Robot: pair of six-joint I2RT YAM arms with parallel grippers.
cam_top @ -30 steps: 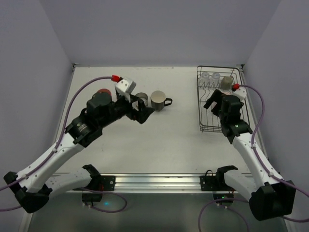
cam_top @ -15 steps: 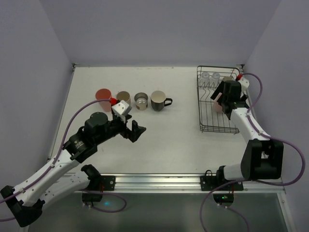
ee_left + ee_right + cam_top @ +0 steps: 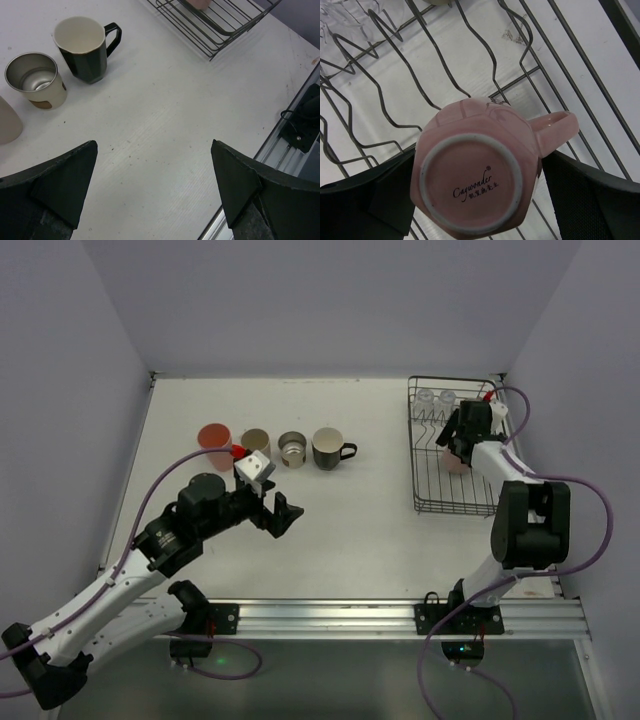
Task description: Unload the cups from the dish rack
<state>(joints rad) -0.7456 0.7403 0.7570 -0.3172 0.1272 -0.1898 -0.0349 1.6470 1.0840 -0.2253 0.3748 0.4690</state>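
The black wire dish rack (image 3: 430, 502) stands at the right. A pink handled mug (image 3: 454, 462) sits upside down in it, base toward the right wrist camera (image 3: 470, 185). My right gripper (image 3: 458, 443) is open, with a finger (image 3: 370, 200) close on each side of the mug. Two clear glasses (image 3: 435, 398) are at the rack's far end (image 3: 350, 20). On the table stand a salmon-pink tumbler (image 3: 214, 436), tan cup (image 3: 256, 441), metal cup (image 3: 292, 449) and dark mug (image 3: 328, 447). My left gripper (image 3: 281, 512) is open and empty, above bare table near the row (image 3: 154, 150).
The left wrist view shows the dark mug (image 3: 85, 47), the metal cup (image 3: 36, 80), the edge of the tan cup (image 3: 7, 122) and the rack's near corner (image 3: 215, 30). The table's front rail (image 3: 300, 130) runs close on the right. Walls enclose three sides.
My left gripper has drawn back from the cup row toward the near edge. My right gripper has moved farther into the rack and now straddles the pink mug.
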